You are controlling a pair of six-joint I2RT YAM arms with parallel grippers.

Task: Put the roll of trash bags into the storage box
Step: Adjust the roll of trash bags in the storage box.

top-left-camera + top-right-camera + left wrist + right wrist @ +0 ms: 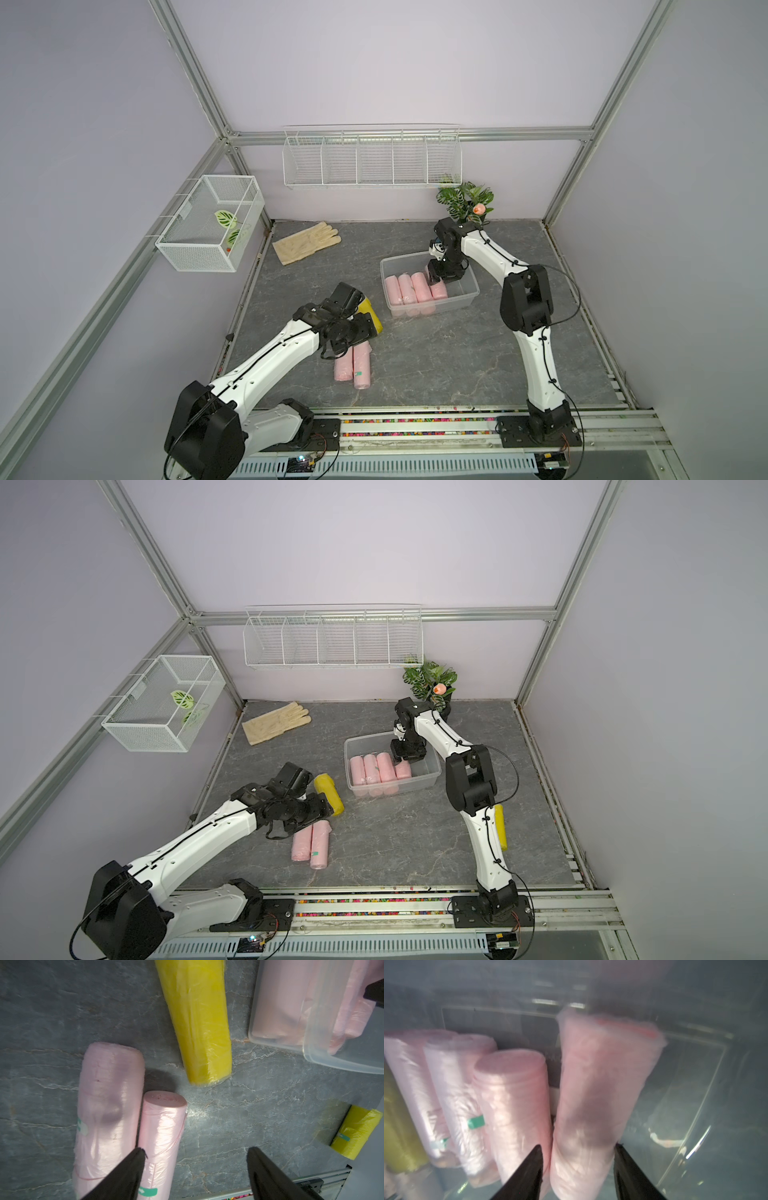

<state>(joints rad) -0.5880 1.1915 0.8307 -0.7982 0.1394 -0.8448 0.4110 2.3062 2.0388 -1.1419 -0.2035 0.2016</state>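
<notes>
Nearest on the bench (41,1012), two pink rolls (110,1095) of trash bags lie side by side, touching. The left gripper (195,1149) hovers over them, its jaws released and spread wide with nothing between them.

These rolls look light and soft-skinned. The glossy film is probably slippery and dents easily, though the tightly wound body should resist a squeeze, and nothing about them seems fragile. A hold across the middle of the barrel would likely keep a roll level, while a hold near one end may let it tip. Because the pair touch, no jaw fits between them, so the outer roll looks easier to take.

Just beyond lies a yellow roll (197,1022). A second yellow roll (500,829) lies on the bench half hidden behind the right arm in a top view.

Farther on, the clear storage box (457,302) holds four pink rolls in a row. Three rolls (405,291) lie close together, and a fourth roll (602,1084) lies beside them, straddled by the right gripper (577,1146). Its jaws flank that roll closely, but I cannot tell whether they pinch it.

That makes six pink rolls and two yellow.

Farthest back are one glove (305,247), one plant (465,203), one wire basket (208,224) and one wire rack (370,162) with five compartments.
</notes>
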